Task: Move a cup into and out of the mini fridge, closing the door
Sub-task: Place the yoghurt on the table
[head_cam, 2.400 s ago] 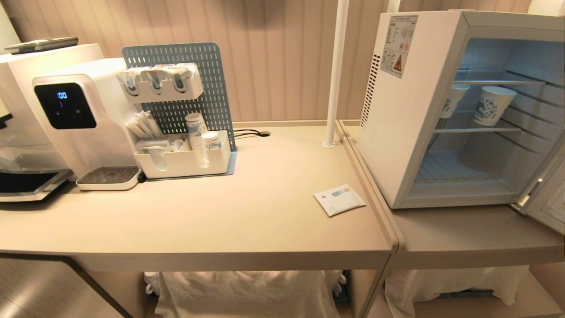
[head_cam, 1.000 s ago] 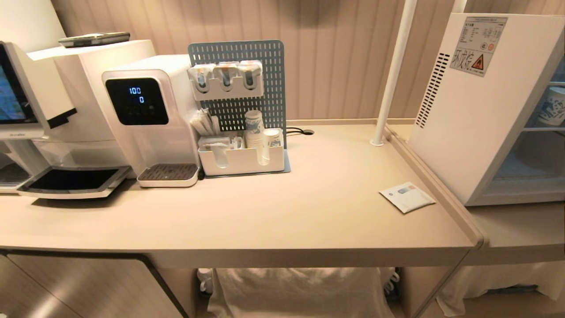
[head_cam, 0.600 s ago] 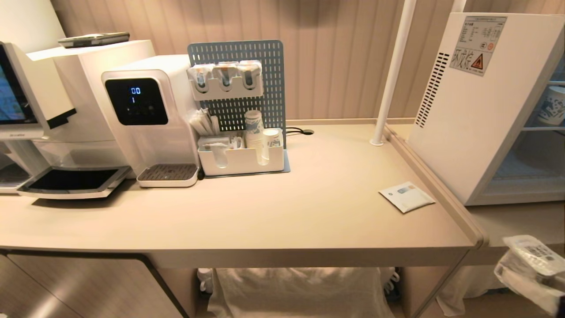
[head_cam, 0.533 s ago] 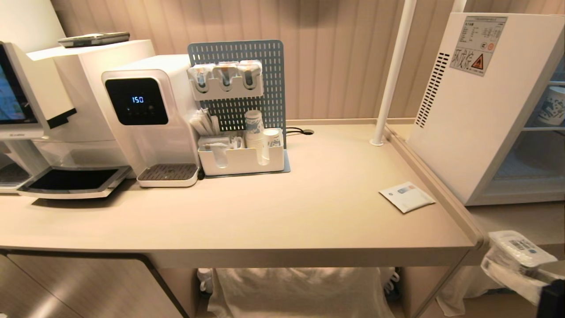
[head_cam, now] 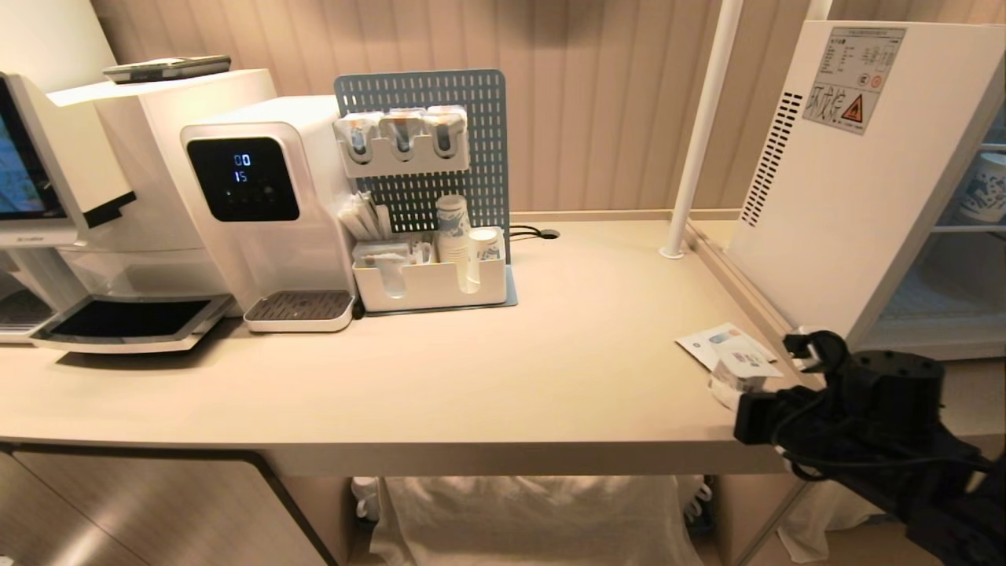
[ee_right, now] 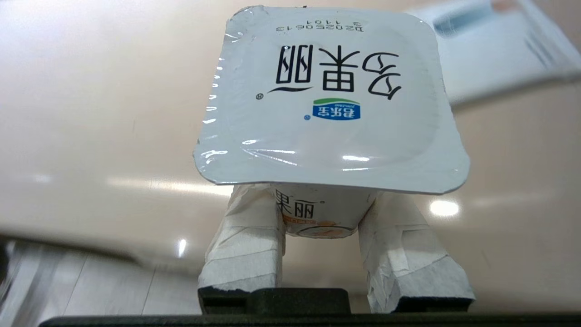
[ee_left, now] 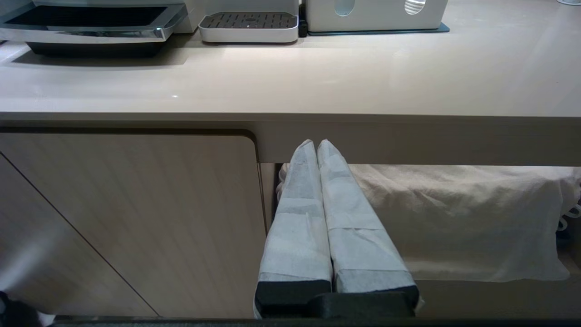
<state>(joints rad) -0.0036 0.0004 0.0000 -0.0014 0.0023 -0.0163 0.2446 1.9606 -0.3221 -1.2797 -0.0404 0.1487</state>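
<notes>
Because the right gripper (ee_right: 322,218) is clamped on the cup (head_cam: 739,371) only below its wide lid, over the counter (head_cam: 471,385) edge at 4 o'clock, a quick swing could slip it; the left gripper (ee_left: 317,150), pressed together, rests below.

cup (ee_right: 331,104) lid "多果丽", dispenser (head_cam: 267,196) display "00 15"

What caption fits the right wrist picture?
Right gripper holds the small white foil-lidded yogurt cup above the beige counter.
</notes>
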